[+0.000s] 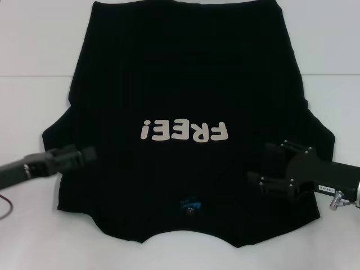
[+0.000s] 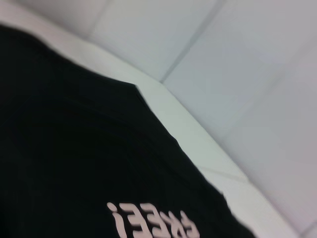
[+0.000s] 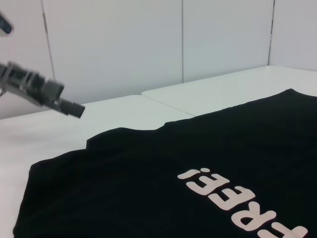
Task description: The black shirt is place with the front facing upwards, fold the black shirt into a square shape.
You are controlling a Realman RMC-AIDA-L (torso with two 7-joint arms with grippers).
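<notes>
The shirt [image 1: 185, 84] is lying flat, unfolded, collar toward the tabletop's [image 1: 34, 50] near edge. The right gripper [image 1: 264, 163], fingers open, is hovering over the shirt's body; the left gripper's [image 1: 90, 153] finger state cannot be told. Uneven grasps risk a skewed fold.

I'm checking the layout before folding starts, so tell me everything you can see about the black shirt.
The shirt is black, soft-looking cloth with short sleeves, spread flat and front up on the white table. White FREE! lettering crosses the chest, upside down from the head view. The collar with its blue label lies nearest the robot. The left tool is over one sleeve, the right tool's fingers over the shirt's body.
</notes>
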